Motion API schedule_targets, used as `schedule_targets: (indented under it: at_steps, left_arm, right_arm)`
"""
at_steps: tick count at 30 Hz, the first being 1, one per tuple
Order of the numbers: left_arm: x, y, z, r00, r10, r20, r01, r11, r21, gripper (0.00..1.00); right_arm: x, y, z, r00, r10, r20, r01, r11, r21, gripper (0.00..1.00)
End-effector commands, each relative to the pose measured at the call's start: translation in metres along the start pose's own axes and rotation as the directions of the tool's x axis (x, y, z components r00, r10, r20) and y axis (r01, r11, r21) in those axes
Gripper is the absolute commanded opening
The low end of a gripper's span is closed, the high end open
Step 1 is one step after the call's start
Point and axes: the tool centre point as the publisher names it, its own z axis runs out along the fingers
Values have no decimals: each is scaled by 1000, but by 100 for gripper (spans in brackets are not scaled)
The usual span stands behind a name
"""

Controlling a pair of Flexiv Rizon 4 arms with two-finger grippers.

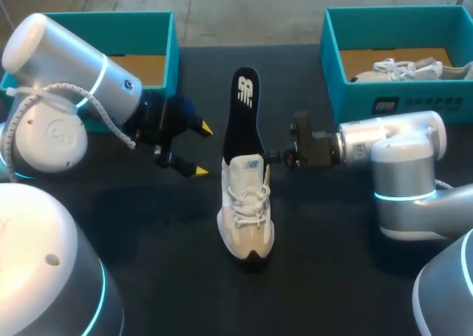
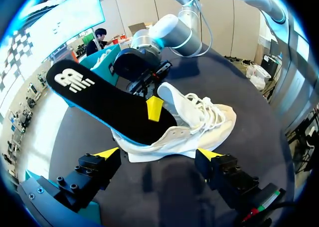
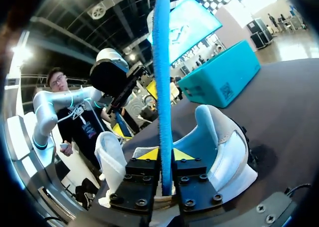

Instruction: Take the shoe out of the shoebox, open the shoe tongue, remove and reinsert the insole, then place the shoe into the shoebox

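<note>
The white shoe (image 1: 247, 210) stands mid-worktop (image 1: 332, 277), between the two arms. The right jaws are clamped on the dark insole (image 1: 244, 114) (one end sits inside the shoe); the left jaws stand apart, near the shoe.

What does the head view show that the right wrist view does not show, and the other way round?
Only the head view: the right shoebox with a second shoe in it, and the black top face of the insole. Only the right wrist view: the right hand shut on the insole, which is seen edge-on, blue, between its fingers. Both: the white shoe, the open left hand and the left shoebox.
</note>
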Motion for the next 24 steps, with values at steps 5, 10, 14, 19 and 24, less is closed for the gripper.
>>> schedule_targets:
  at_steps: [5,10,14,19,24]
  left_arm:
    - [1,0,-1,1000,0,0,0,1000,-4,100]
    - [1,0,-1,1000,0,0,0,1000,-4,100]
    - [1,0,-1,1000,0,0,0,1000,-4,100]
    - [1,0,-1,1000,0,0,0,1000,-4,100]
    - [1,0,-1,1000,0,0,0,1000,-4,100]
  right_arm:
    - [2,4,5,1000,-2,15,1,1000,17,24]
    - [2,11,6,1000,-14,20,13,999,34,24]
    - [-1,16,4,1000,-27,16,26,999,40,25]
    - [-7,25,1,999,-45,2,45,997,56,33]
    - [-11,32,-1,998,-58,-7,58,996,73,32]
